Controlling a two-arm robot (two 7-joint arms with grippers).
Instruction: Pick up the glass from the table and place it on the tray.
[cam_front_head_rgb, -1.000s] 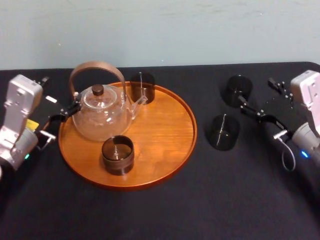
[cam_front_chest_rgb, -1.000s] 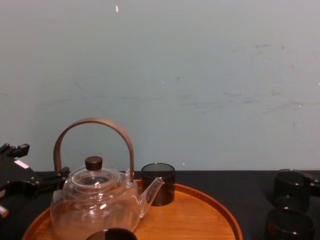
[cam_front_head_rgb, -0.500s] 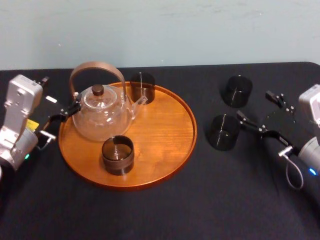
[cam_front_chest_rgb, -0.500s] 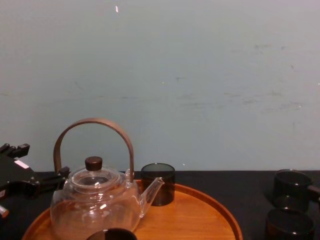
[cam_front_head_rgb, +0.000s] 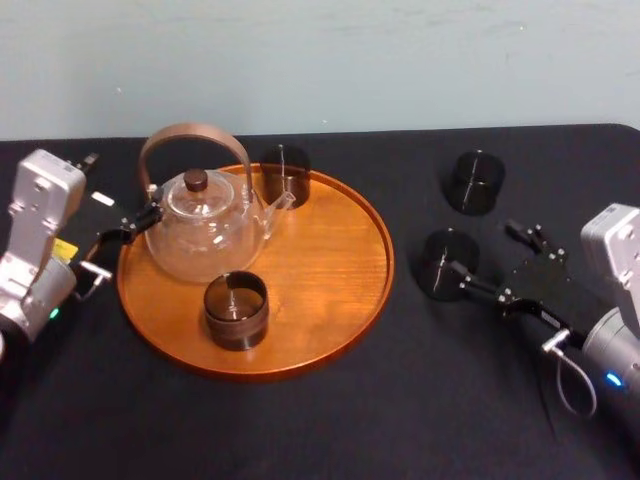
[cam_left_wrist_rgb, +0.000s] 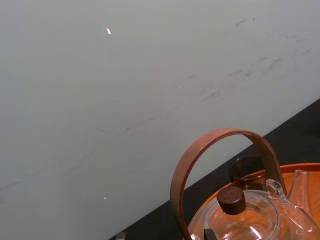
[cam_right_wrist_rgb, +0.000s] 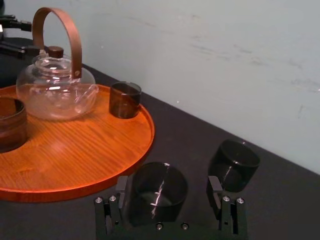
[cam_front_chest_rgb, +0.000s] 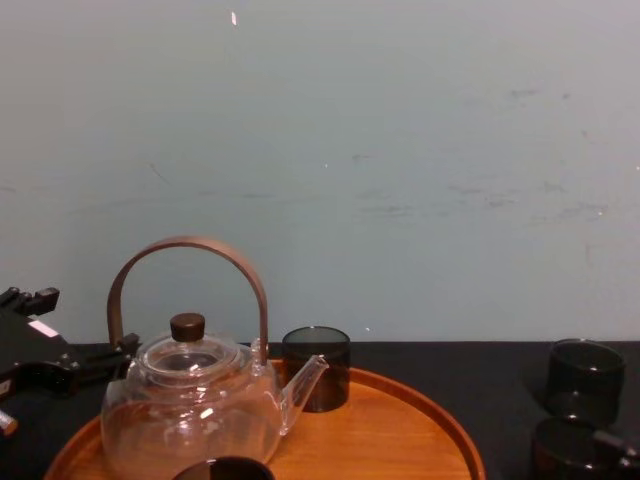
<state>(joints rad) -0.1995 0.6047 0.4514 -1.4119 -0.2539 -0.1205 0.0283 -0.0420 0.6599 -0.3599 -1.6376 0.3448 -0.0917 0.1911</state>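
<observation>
Right end effector (cam_front_head_rgb: 483, 248) is hanging over the matte black tabletop (cam_front_head_rgb: 300, 420), right of the round orange-brown wooden tray (cam_front_head_rgb: 335, 250), fingers (cam_right_wrist_rgb: 122, 186) spread wide. The near smoky dark glass tumbler (cam_front_head_rgb: 441, 264) is standing on the tabletop between those fingers, closer to the left one; can't tell if it's touching. A matching far tumbler (cam_front_head_rgb: 474, 182) is standing behind it. The clear glass teapot (cam_front_head_rgb: 205, 235), a rear dark cup (cam_front_head_rgb: 285, 173) and a front dark cup (cam_front_head_rgb: 236, 310) are sitting on the tray. Left end effector (cam_front_head_rgb: 118, 238) is idling at the tray's left edge.

Right gripper (cam_front_head_rgb: 482, 256) low and forward, left gripper (cam_front_head_rgb: 118, 192) idle at left; fingers of both apart.
</observation>
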